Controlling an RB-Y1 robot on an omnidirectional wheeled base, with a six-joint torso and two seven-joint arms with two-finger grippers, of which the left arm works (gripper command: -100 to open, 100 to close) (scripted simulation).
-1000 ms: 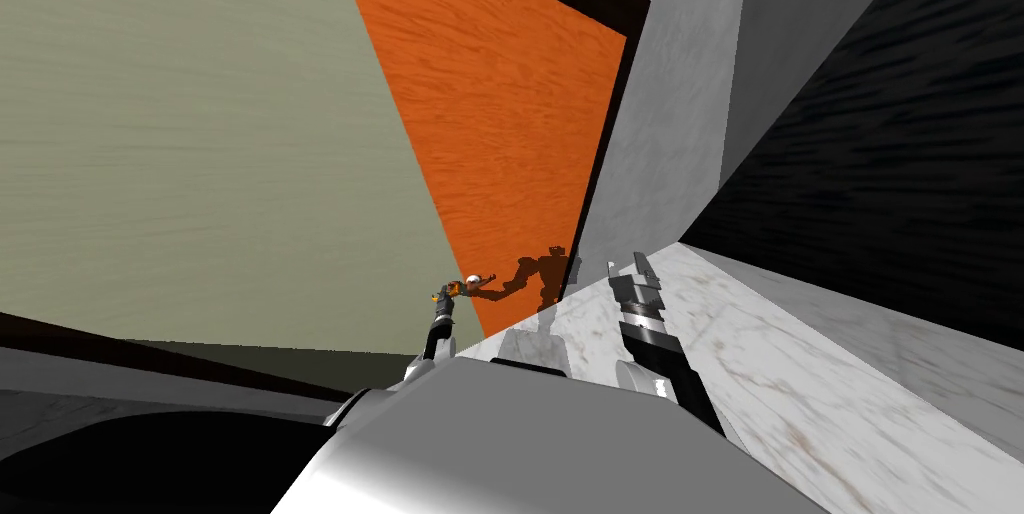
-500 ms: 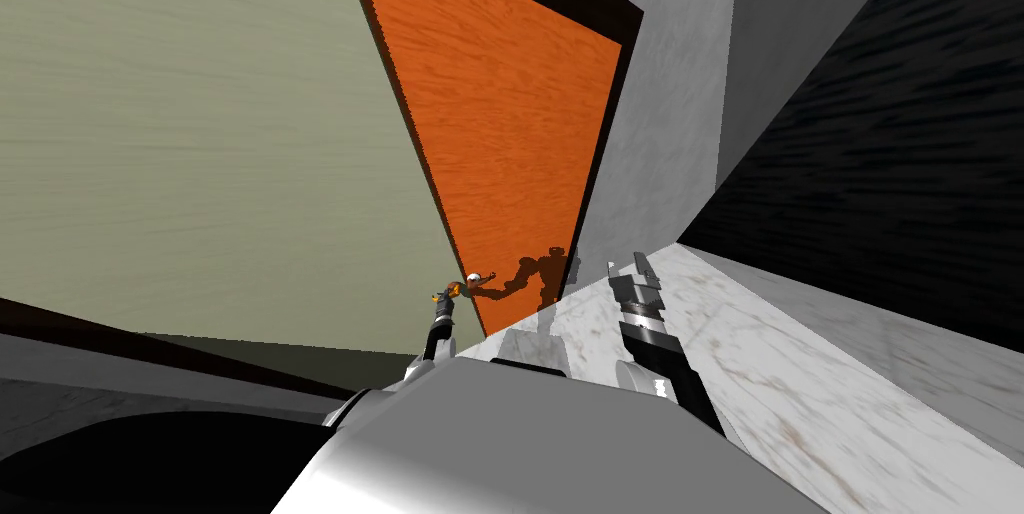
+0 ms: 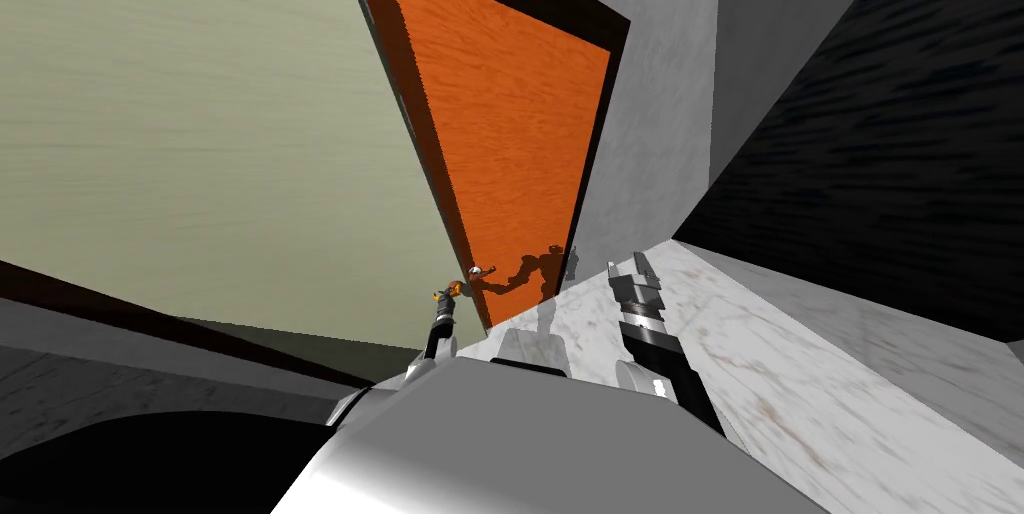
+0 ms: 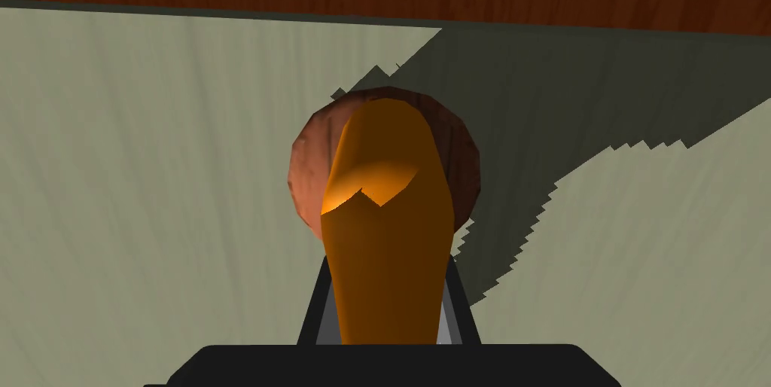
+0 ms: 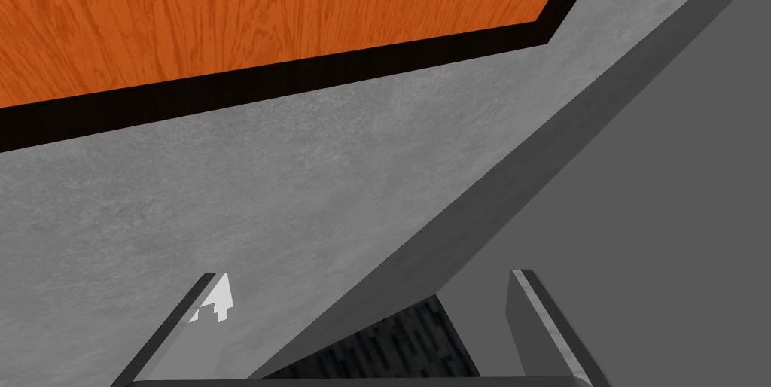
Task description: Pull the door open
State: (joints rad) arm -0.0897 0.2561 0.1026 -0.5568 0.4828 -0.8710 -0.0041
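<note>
Our left jaws were clamped on the orange handle (image 4: 384, 239), whose length ran straight out from them. The door (image 3: 510, 138) stood ajar just beyond. Our right jaws, held apart, faced a grey wall (image 5: 301, 202).

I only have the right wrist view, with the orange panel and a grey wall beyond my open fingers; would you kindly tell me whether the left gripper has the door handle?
Observer: Yes. In the left wrist view the left gripper is shut on the orange lever handle, clamping its sides.
Operator: Thank you. Is the door ajar?
Observer: It looks slightly so. In the head view a dark shaded strip runs along the handle side of the door, on the orange panel.
Operator: And where does my right gripper sit?
Observer: In the head view the right gripper hangs above the pale marbled floor, right of the door and apart from the handle.
</note>
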